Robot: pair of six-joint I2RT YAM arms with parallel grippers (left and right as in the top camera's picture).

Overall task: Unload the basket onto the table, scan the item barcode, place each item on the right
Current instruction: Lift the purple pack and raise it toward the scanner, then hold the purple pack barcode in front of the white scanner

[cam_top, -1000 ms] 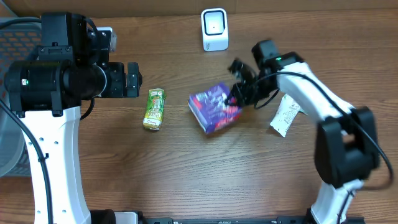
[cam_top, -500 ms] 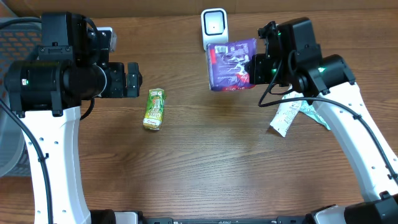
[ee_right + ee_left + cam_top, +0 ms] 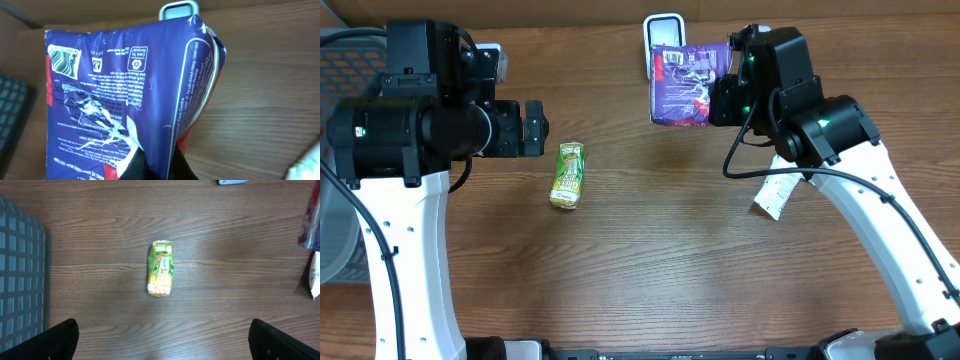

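A brown wood-grain table (image 3: 650, 260) fills nearly all of the overhead view, and a tan strip (image 3: 570, 12) is seen along the top edge behind it; what that strip is cannot be told. A grey gridded basket (image 3: 20, 270) is set at the left edge of the left wrist view.

The purple bag (image 3: 680, 85) is held off the table at upper centre of the overhead frame, clamped at its right edge by the right gripper (image 3: 718, 100). It is raised just in front of the white scanner (image 3: 663, 25), whose top is seen above the bag's upper edge. In the right wrist view the bag's printed back is turned to the camera, and a barcode (image 3: 64, 59) is seen at its upper left corner.

The left gripper (image 3: 534, 128) is held released, fingers spread wide, at the left of the overhead frame above the table, with nothing between them. A green pouch (image 3: 568, 175) lies flat just right of it, apart from everything else. A white packet (image 3: 778, 190) lies on the wood at the right, partly under the right arm.
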